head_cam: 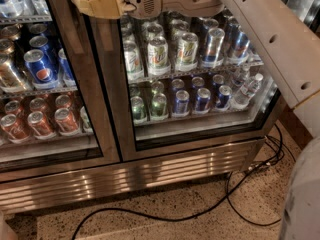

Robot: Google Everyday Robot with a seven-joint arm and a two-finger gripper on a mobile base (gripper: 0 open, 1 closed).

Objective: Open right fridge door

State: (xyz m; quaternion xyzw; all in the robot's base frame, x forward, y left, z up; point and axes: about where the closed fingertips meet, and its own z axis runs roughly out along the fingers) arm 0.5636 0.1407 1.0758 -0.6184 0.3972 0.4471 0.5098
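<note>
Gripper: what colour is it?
Tan. In the camera view the gripper sits at the top, at the left edge of the right fridge door.

Tan pincer [96, 2] at top left, white arm [270, 34], round holes

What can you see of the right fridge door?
The right fridge door is a glass pane in a wide brushed-steel frame. It stands upright and looks shut. Two rows of cans show behind the glass. The tan end effector is in front of its upper left corner; whether they touch, I cannot tell.
</note>
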